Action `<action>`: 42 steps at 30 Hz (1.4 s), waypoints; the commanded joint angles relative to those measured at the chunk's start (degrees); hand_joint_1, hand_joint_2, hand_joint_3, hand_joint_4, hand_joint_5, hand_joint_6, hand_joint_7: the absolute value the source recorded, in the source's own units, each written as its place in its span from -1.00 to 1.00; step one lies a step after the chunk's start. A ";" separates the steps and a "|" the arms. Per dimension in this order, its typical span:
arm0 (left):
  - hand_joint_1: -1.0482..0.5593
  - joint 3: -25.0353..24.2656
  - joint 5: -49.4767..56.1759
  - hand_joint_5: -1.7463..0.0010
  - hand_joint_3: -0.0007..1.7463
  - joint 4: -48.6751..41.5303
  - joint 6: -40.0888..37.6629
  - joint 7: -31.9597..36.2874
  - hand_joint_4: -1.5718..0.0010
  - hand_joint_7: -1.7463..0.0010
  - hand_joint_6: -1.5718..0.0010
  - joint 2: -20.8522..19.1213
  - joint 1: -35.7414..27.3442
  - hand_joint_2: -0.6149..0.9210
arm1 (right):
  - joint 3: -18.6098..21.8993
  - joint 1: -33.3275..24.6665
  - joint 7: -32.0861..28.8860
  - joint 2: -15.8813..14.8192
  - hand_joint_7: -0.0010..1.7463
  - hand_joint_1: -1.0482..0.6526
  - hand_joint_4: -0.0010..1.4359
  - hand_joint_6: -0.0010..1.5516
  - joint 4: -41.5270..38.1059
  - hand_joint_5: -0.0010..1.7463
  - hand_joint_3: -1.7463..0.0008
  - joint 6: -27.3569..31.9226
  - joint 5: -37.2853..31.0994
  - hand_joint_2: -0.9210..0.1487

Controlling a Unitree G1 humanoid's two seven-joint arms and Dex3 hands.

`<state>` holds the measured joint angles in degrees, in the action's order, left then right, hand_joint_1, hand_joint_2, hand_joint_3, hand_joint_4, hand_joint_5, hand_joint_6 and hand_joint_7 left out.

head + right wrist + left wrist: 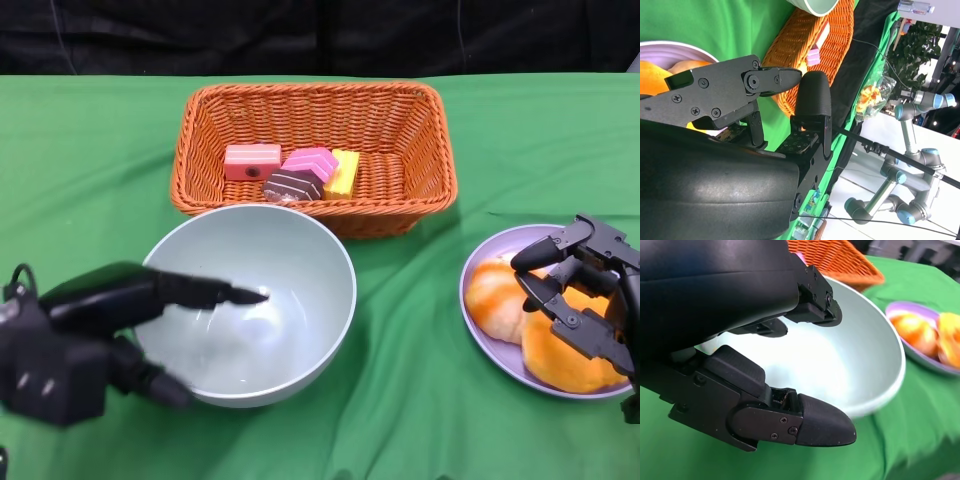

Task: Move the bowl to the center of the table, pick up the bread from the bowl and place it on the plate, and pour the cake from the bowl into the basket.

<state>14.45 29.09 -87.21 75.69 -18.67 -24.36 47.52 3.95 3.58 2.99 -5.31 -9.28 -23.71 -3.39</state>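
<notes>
Near the table's front edge, left of centre, pale green smooth bowl (255,300) sits empty; left hand (95,335) is open at its near rim. Rigid, probably slippery: hold the rim. Right hand (585,290) hovers closed over bread.

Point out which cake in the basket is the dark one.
The chocolate-brown striped cake, at the front of the basket. Behind and beside it lie a salmon-pink block, a pink striped piece and a yellow piece.
</notes>
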 commanded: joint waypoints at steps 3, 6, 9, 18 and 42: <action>-0.59 -25.18 -48.73 0.83 -0.77 24.60 -41.75 -44.60 0.25 0.95 0.45 7.53 -7.26 1.00 | 0.08 -0.31 0.66 -0.67 0.46 0.04 -0.03 -0.17 0.85 0.75 0.63 0.03 1.13 -0.87; -0.43 -24.63 -53.74 0.77 -0.80 36.41 -45.28 -38.26 0.15 0.91 0.33 10.16 -13.29 1.00 | -0.43 -1.25 1.64 -0.46 0.45 0.06 -0.03 -0.16 2.08 0.74 0.62 0.11 1.88 -0.86; -0.11 -23.39 -55.15 0.10 -0.83 47.57 -48.06 -31.47 0.14 0.88 -0.03 12.14 -19.27 1.00 | -0.96 -2.49 2.26 -0.10 0.43 0.03 -0.03 -0.14 3.99 0.73 0.62 0.45 2.23 -0.86; 0.20 -20.34 -51.27 -0.91 -0.46 73.87 -59.99 -17.82 0.27 -0.37 0.14 15.15 -34.94 0.96 | -4.67 -8.73 4.56 0.82 0.39 -0.03 -0.01 -0.13 14.83 0.71 0.64 2.74 3.08 -0.88; 0.22 -25.59 -42.91 -0.85 -0.53 66.49 -40.58 -12.63 0.24 -0.44 0.19 10.37 -44.02 1.00 | -4.20 -29.09 2.20 0.27 0.46 0.13 -0.08 -0.20 32.81 0.83 0.36 8.34 1.33 -0.75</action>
<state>-10.09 -14.26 -19.31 35.19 -33.41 -13.67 2.12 -1.53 -25.47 6.09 -4.77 24.36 -14.70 -1.39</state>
